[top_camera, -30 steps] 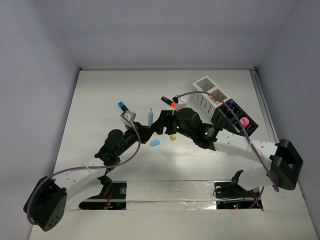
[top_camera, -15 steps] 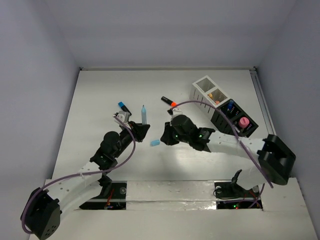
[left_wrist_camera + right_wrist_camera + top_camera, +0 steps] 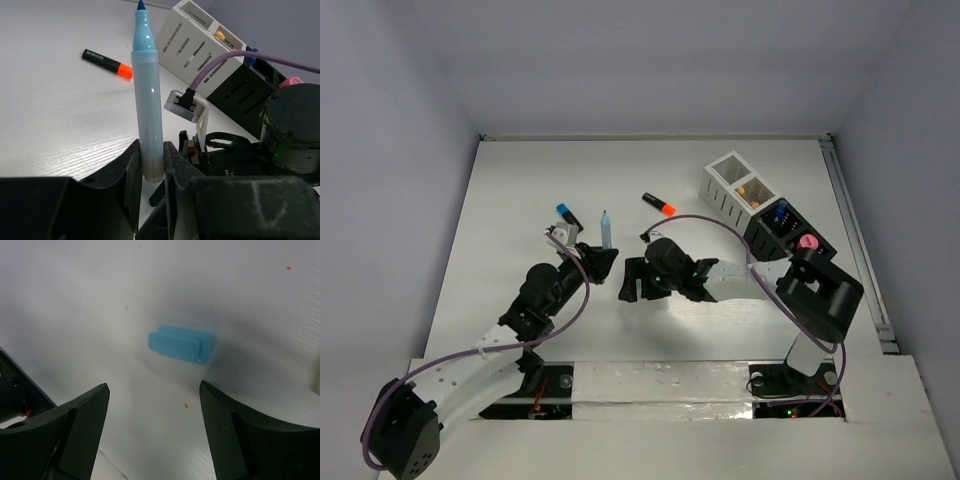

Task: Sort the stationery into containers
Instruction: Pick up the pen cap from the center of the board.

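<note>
White surface (image 3: pixel 520 190): right tool (image 3: pixel 152 387) has swung back above the blue marker cap, spread wide, likely its next pick; left tool (image 3: pixel 151 160) still clamps the pale blue marker (image 3: pixel 148 100)

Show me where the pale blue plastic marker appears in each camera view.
Top external: the pale blue marker stands upright left of centre, in the left gripper.
Left wrist: centre, upright between the fingers.
Right wrist: not in it.
Shared landmark: black marker with orange cap, in top and left wrist views.

soft, even overhead light. the table (image 3: pixel 510 190) glares white; my right fingers (image 3: pixel 80 430) are blurred close up, dim shadow between them.
</note>
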{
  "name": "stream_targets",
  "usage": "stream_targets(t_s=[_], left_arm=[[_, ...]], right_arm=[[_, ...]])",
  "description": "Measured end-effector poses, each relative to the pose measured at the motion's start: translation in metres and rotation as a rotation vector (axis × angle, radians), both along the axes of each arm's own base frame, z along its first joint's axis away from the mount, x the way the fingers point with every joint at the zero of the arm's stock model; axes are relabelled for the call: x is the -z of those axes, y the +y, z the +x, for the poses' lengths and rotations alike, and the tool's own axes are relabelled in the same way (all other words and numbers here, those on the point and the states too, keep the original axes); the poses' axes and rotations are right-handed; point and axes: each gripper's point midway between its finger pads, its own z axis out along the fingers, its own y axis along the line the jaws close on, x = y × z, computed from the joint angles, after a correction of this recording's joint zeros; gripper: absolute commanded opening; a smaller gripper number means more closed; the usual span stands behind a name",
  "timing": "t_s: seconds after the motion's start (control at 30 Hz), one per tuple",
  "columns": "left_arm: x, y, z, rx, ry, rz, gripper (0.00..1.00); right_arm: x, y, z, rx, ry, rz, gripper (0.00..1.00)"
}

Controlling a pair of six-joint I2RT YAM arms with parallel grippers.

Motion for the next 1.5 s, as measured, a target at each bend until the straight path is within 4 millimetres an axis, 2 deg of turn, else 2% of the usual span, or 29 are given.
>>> stream_targets(t_s=[0.37, 0.53, 0.67, 0.83, 1.07, 1.17, 1.5], left_arm=[[-0.006, 0.001, -0.001, 0.000, -0.015, -0.011, 0.00], [-0.006, 0.001, -0.001, 0.000, -0.015, -0.011, 0.00], [-0.006, 0.002, -0.001, -0.006, -0.016, -0.012, 0.00], [-0.011, 0.007, 0.000, -0.031, -0.029, -0.020, 0.00], [-0.013, 0.011, 0.001, -0.053, -0.033, -0.023, 0.00], [-0.013, 0.012, 0.001, -0.058, -0.032, -0.022, 0.00], [-0.015, 0.014, 0.002, -0.071, -0.039, -0.027, 0.00]], right_arm=[[-0.001, 0.029, 0.025, 0.038, -0.034, 0.054, 0.76], [0.000, 0.038, 0.045, 0.061, -0.086, 0.016, 0.74], [0.002, 0.039, 0.057, 0.068, -0.117, -0.043, 0.69], [0.004, 0.036, 0.065, 0.082, -0.144, -0.094, 0.68], [0.008, 0.042, 0.079, 0.083, -0.173, -0.135, 0.53], [0.009, 0.044, 0.083, 0.084, -0.183, -0.153, 0.50], [0.011, 0.047, 0.085, 0.067, -0.220, -0.244, 0.49]])
